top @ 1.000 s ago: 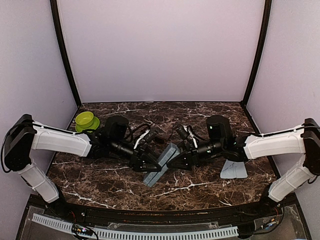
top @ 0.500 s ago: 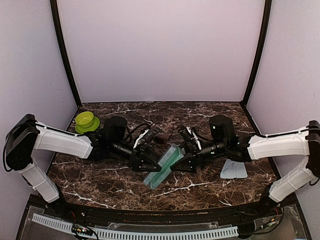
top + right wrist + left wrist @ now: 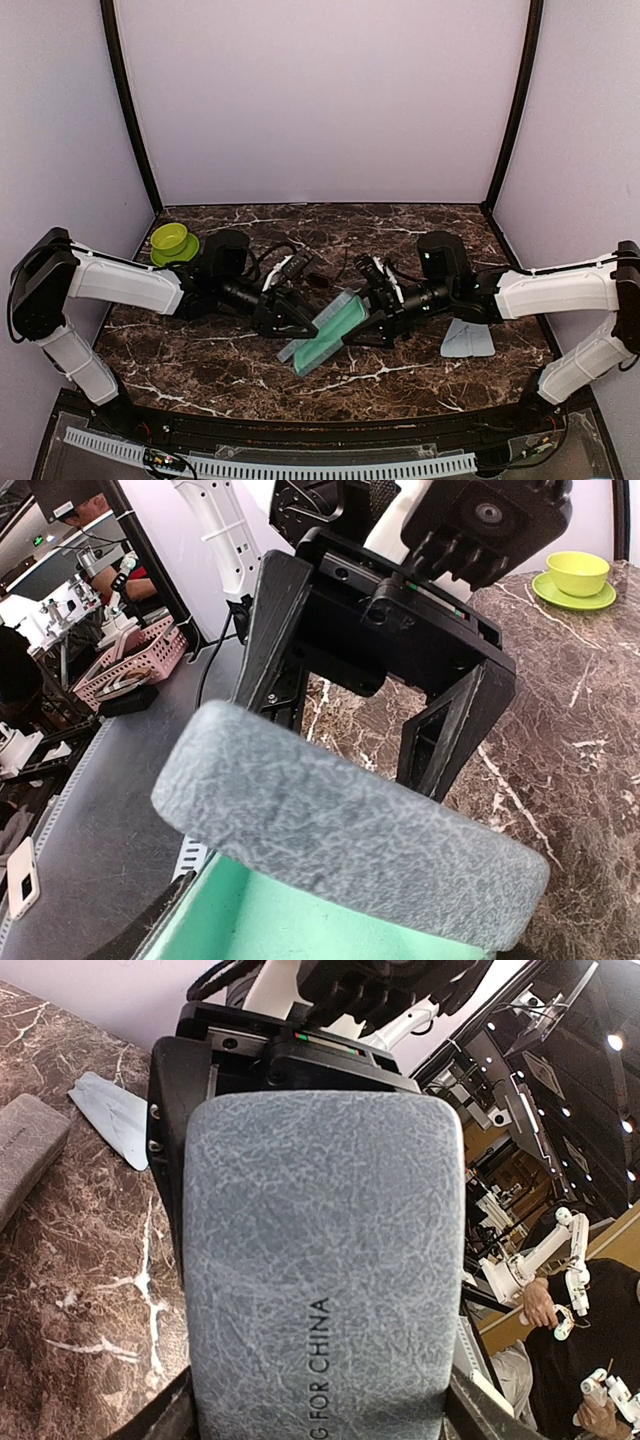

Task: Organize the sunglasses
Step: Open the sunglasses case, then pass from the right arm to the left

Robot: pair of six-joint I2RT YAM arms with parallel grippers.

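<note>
**Just opened the case**

Pinching it with left gripper at the low end and right gripper at the top end, both set wide around it. Shut and grey a second ago, now hinged apart, showing green inside. Looks ready for loading a pair. Can spot sunglasses on the table behind the case.

left fingers and right fingers both clamped
</note>
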